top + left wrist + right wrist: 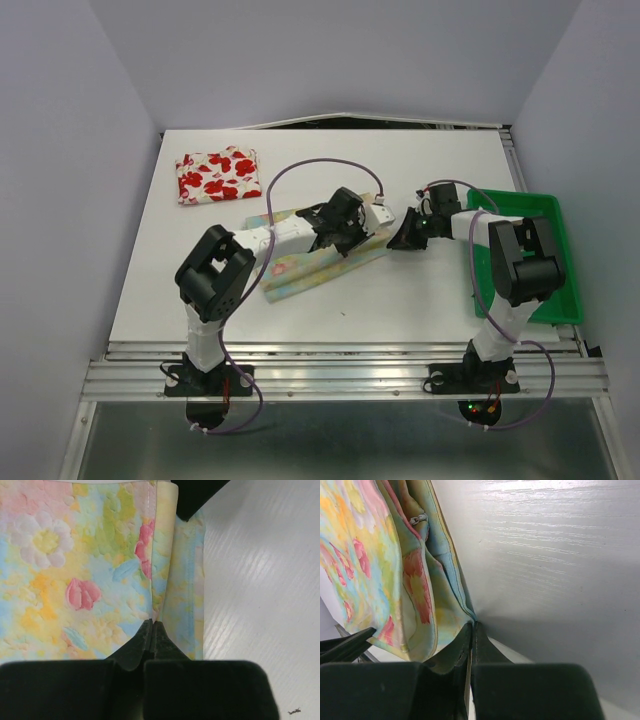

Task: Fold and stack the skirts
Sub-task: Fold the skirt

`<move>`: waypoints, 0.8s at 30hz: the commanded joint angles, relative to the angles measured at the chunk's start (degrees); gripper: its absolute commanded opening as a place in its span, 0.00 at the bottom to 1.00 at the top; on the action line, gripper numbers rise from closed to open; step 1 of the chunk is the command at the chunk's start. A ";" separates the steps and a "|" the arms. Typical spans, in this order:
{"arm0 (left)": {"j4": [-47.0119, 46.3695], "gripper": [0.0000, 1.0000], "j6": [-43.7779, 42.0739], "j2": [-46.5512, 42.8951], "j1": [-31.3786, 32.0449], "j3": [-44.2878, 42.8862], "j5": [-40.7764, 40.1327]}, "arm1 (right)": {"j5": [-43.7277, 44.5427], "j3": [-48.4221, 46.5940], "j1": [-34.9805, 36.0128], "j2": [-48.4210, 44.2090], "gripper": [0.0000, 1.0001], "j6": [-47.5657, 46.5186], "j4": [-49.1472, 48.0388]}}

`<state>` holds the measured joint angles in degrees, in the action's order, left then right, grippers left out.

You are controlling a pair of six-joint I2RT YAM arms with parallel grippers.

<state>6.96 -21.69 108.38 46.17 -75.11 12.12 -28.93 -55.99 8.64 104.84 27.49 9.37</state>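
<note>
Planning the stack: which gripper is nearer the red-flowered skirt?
Left. The left gripper is on the pastel skirt, right of the red-flowered skirt; the right gripper lies farther right.

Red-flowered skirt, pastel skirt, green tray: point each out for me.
red-flowered skirt (218, 175), top view, middle of the folded cloth
pastel skirt (75, 580), left wrist view, printed top layer
green tray (535, 207), top view, bare far end

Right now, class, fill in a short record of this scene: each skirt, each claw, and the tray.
red-flower skirt: folded, far left of table, untouched
pastel floral skirt: mid-table, partly folded
left claw: shut on pastel floral skirt, at a fold
right claw: shut on pastel floral skirt, at its edge
green tray: right side, by the right arm
</note>
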 commanded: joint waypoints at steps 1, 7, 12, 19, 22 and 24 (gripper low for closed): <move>0.34 0.00 -1.25 -1.85 0.50 2.33 1.68 | 4.05 0.00 0.06 1.34 0.01 -0.77 1.18; -1.07 0.00 -0.02 -0.98 0.67 2.69 1.68 | 3.62 -0.35 0.06 2.04 0.01 -0.59 1.18; -1.16 0.00 1.56 0.17 1.02 0.94 2.73 | 3.26 -0.53 0.06 2.13 0.01 -0.59 1.36; -0.90 0.00 1.48 1.48 1.90 0.14 2.82 | 3.44 -0.26 0.06 1.86 0.01 -0.77 1.36; -0.90 0.00 1.83 1.57 1.90 0.14 2.73 | 3.44 -0.26 0.06 1.69 0.01 -0.50 1.36; -0.81 0.00 2.27 1.57 1.90 -0.30 3.26 | 3.26 -0.26 0.06 1.69 0.01 -0.50 1.36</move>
<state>6.76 -20.51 110.19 47.70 -72.88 13.56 -28.99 -56.21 8.64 105.10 27.53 9.37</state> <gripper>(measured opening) 0.018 0.021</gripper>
